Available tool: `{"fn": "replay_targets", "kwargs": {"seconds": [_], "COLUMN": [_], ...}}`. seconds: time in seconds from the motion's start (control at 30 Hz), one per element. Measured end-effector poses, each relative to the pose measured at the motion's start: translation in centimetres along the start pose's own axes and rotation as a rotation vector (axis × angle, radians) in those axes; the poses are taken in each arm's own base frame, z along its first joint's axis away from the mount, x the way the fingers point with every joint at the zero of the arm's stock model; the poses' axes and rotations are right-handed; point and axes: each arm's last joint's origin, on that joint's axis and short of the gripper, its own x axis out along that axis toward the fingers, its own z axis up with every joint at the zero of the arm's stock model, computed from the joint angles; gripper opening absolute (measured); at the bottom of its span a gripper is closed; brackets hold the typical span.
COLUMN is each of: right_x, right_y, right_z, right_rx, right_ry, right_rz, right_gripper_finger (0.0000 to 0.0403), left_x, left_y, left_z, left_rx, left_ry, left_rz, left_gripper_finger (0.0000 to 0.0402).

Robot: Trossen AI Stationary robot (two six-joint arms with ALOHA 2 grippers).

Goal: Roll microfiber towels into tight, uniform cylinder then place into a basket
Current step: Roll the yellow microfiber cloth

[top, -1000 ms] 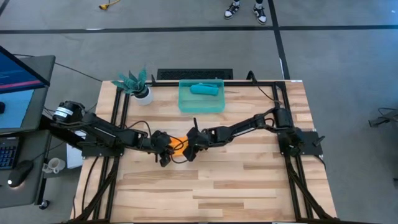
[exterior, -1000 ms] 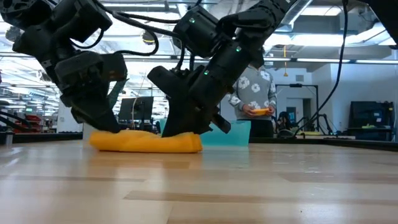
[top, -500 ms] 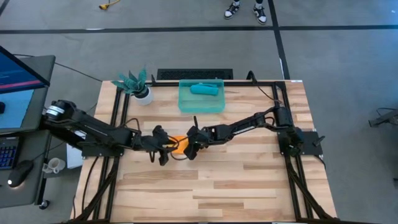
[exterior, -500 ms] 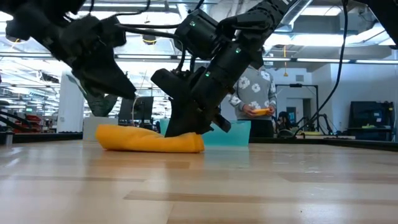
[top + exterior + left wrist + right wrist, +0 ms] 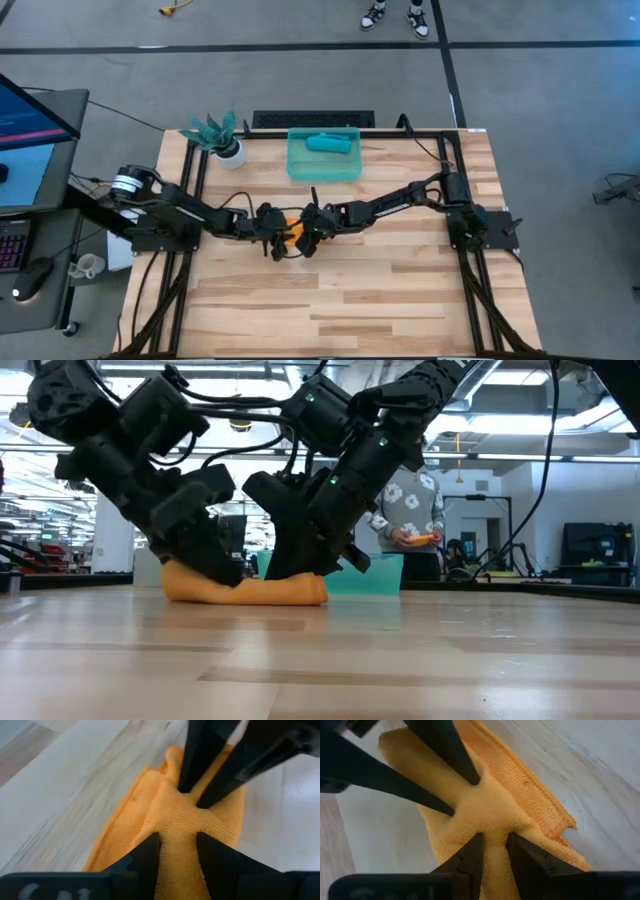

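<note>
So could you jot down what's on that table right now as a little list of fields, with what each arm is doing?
orange towel: bunched into a loose roll mid-table, lying on the wood
left end effector: closed on the orange towel, pinching a fold from its own side
right end effector: closed on the same towel from the opposite side
teal towel: rolled, already lying inside the basket
basket: at the table's far edge, apart from both arms
plant: in a white pot beside the basket
person: standing beyond the table
</note>
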Motion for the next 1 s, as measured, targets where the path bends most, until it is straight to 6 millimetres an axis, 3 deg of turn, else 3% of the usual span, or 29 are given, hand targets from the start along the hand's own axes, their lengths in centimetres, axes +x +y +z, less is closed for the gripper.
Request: {"fn": "replay_targets", "kwargs": {"seconds": [0.27,0.47,1.0], "right_x": [-0.1,-0.6,-0.4], "right_y": [0.4,0.5,0.4], "right_z": [-0.4,-0.2,-0.3], "right_rx": [-0.014,-0.032,-0.029], "right_ry": [0.013,0.020,0.044], "right_rz": [-0.008,-0.002,0.022], "right_gripper_finger": [0.0118,0.0118,0.0118], "left_x": [0.3,-0.8,-3.1], "left_y": [-0.1,-1.0,-0.9], "left_z": [-1.4,-1.6,-2.1], "left_rx": [-0.028,0.007,0.065], "left_ry": [0.055,0.097,0.231], "left_rz": [0.029,-0.053,-0.062], "left_gripper_finger": [0.0128,0.0128,0.0128]}}
